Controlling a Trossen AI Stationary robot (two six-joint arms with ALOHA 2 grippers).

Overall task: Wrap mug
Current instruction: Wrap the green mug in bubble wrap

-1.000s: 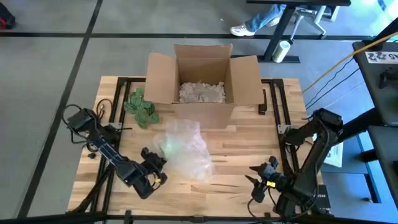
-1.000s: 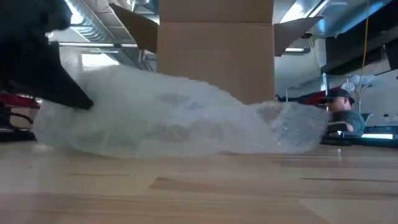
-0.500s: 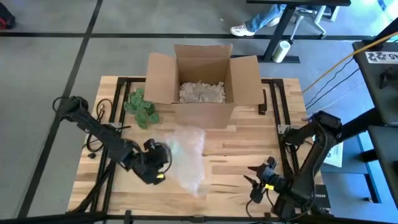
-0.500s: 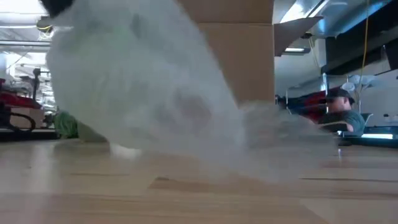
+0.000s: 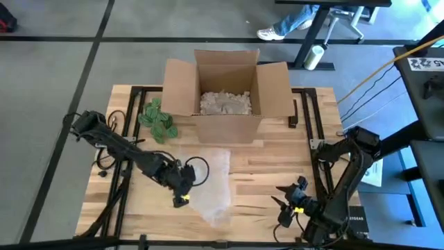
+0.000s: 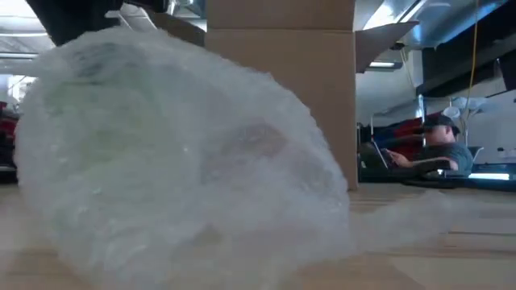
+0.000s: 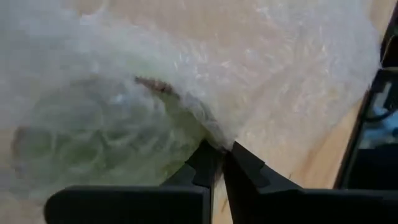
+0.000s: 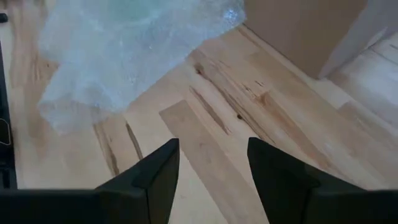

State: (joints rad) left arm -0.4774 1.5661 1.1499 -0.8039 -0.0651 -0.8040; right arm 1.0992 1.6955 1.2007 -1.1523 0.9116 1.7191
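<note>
You've got one sheet of bubble wrap (image 5: 211, 182) mid-table, with one mug (image 7: 93, 140) showing greenish through it at the left gripper (image 5: 186, 182). That claw's two fingers (image 7: 244, 167) are pinched together on the wrap's edge. The right gripper (image 5: 286, 201) sits near the table's (image 5: 277, 156) front right, fingers apart, holding nothing. One open cardboard box (image 5: 229, 90) stands behind, one green leafy thing (image 5: 158, 119) beside it.
</note>
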